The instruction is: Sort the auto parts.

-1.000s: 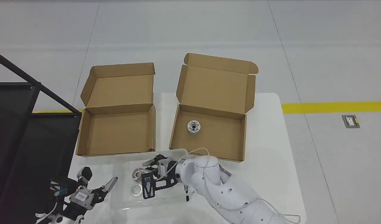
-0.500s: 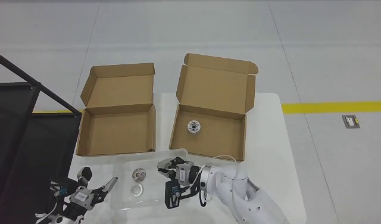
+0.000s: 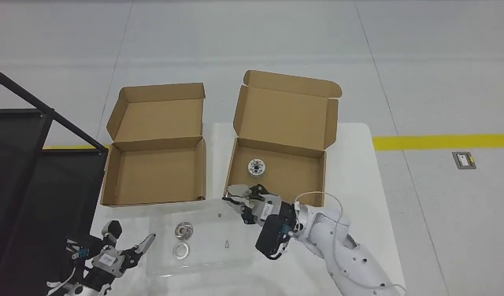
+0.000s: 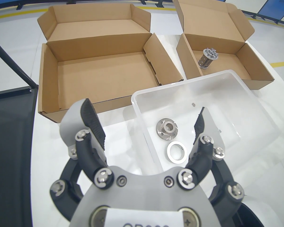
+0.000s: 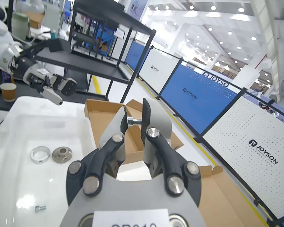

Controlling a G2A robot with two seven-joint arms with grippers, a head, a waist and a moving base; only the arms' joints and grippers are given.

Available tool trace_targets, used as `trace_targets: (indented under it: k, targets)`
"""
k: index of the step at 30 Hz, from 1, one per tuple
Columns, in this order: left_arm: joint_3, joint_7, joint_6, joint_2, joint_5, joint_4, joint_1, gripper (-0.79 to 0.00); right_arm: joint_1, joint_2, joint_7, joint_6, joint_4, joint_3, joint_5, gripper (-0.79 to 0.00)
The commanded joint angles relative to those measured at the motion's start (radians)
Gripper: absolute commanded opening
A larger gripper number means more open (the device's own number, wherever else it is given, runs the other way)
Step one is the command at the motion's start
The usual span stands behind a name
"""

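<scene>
My right gripper [image 5: 135, 119] is shut on a small silver bolt [image 5: 133, 120], held crosswise between its pads. From above, the right gripper [image 3: 237, 195] hovers over the far right corner of the clear plastic tray [image 3: 161, 269], at the front wall of the right cardboard box [image 3: 313, 199]. In the tray lie a flanged hub [image 3: 183, 231], a flat ring [image 3: 182, 251] and a tiny screw [image 3: 226, 243]. A toothed cylindrical part [image 3: 256, 167] stands in the right box. My left gripper [image 4: 146, 124] is open and empty, near the tray's left side, close to the hub [image 4: 166, 128] and ring [image 4: 176, 152].
The left cardboard box [image 3: 153, 176] stands open beside the right one, both with lids raised at the back. A black rack [image 3: 31, 186] borders the table's left side. Bare white tabletop [image 3: 354, 217] lies right of the tray.
My right gripper rose out of the tray with the bolt and travelled right, toward the right box. The left arm stayed put.
</scene>
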Motion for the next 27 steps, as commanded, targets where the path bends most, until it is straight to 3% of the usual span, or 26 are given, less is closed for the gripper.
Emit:
trace_targets:
  k: [1,10,18,27]
  targets:
    - [0.0,0.0,0.0,0.0,0.0,0.0,0.0,0.0,-0.008,0.008,0.044,-0.008,0.016,0.03,-0.006,-0.785]
    - [0.0,0.0,0.0,0.0,0.0,0.0,0.0,0.0,0.019,0.021,0.431,-0.146,0.149,0.111,0.093,-0.785]
    - [0.0,0.0,0.0,0.0,0.0,0.0,0.0,0.0,0.139,-0.009,0.792,-0.152,0.36,0.07,0.215,-0.785]
    - [0.0,0.0,0.0,0.0,0.0,0.0,0.0,0.0,0.243,-0.031,0.862,-0.154,0.502,0.039,0.306,-0.785]
